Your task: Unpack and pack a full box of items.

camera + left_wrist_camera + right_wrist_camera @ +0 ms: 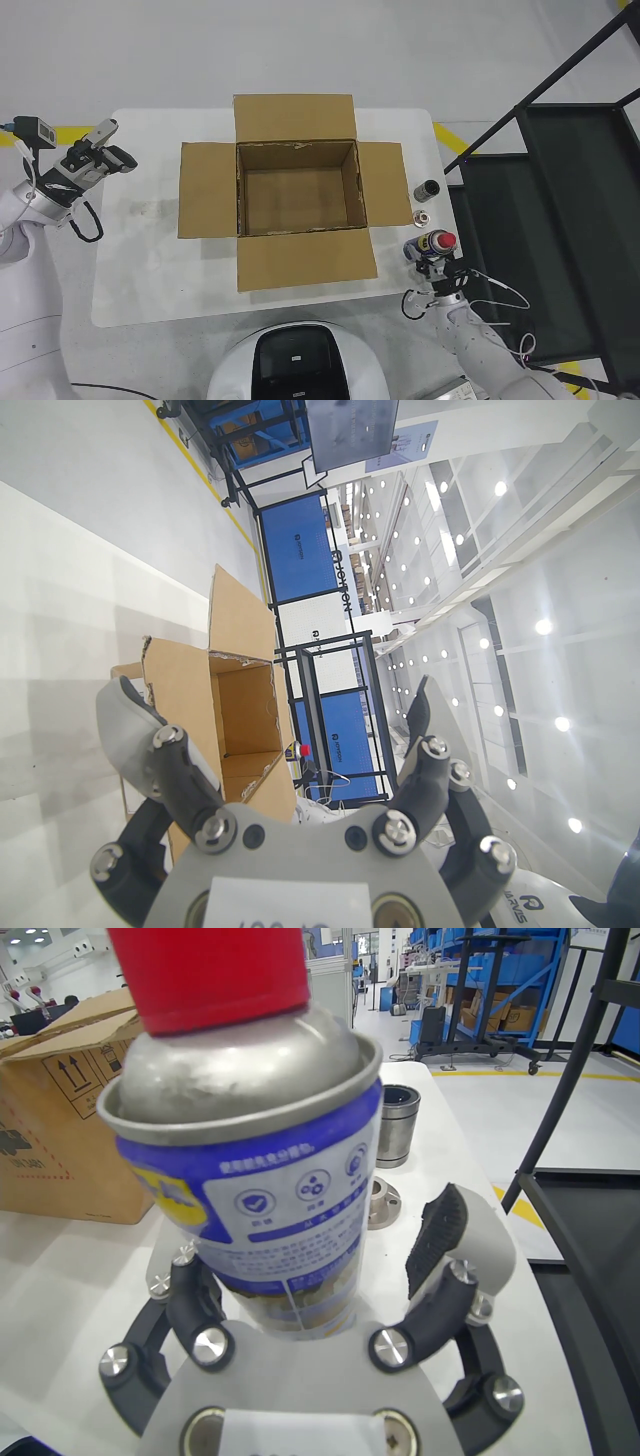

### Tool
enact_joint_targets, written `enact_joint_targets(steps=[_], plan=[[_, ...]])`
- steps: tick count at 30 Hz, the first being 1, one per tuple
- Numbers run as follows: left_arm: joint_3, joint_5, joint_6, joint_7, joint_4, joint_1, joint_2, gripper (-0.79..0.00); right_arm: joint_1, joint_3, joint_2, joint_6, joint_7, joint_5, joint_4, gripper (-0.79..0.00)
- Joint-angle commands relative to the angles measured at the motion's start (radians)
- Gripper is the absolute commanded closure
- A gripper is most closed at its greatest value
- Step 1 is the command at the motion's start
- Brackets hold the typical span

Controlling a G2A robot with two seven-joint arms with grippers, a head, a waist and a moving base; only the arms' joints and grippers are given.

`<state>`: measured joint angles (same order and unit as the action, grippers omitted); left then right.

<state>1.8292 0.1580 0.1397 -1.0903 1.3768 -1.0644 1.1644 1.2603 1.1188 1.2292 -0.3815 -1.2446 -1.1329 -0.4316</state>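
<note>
Right gripper point(310, 1228) is straddling, jaws wide, the red-capped blue-labelled metal spray can point(240, 1128) beside the empty brown cardboard box point(305, 258) (unpacking probably ending). Repacking needs closing on it. Left gripper point(272, 695) is hanging wide, empty.

The box point(297, 190) sits in the middle of the table point(140, 280), open side up, with its four flaps spread outward. On the robot's right of the box, near the table's edge, three things stand in a row: a metal sleeve point(429, 189) farthest from the robot, a small flange point(422, 214) just before it, and a spray can point(432, 244) nearest, upright between the fingers of the right pincer point(436, 258). The left pincer point(115, 145) hangs at the table's left edge, well apart from the box, and a rack point(560, 200) stands beside the table on the right.
</note>
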Motion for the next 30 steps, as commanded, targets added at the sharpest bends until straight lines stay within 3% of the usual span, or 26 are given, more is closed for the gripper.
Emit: enact_joint_targets(steps=[1, 11, 17, 23, 27, 30], plan=[[0.0, 0.0, 0.0, 0.0, 0.0, 0.0, 0.0, -0.785, 0.002, -0.001, 0.0, -0.002, -0.02, -0.008, -0.002, 0.0], [0.0, 0.0, 0.0, 0.0, 0.0, 0.0, 0.0, -0.785, 0.035, 0.029, -0.028, 0.003, -0.162, -0.08, -0.07, 0.0], [0.0, 0.0, 0.0, 0.0, 0.0, 0.0, 0.0, -0.785, 0.142, 0.099, -0.084, 0.032, -0.197, -0.182, -0.272, 0.0], [0.0, 0.0, 0.0, 0.0, 0.0, 0.0, 0.0, -0.785, 0.355, 0.261, -0.149, 0.096, -0.018, -0.26, -0.694, 0.0], [0.0, 0.0, 0.0, 0.0, 0.0, 0.0, 0.0, -0.785, 0.508, 0.372, -0.172, 0.103, 0.145, -0.256, -0.996, 0.0], [0.0, 0.0, 0.0, 0.0, 0.0, 0.0, 0.0, -0.785, 0.564, 0.424, -0.181, 0.095, 0.258, -0.27, -1.151, 0.0]])
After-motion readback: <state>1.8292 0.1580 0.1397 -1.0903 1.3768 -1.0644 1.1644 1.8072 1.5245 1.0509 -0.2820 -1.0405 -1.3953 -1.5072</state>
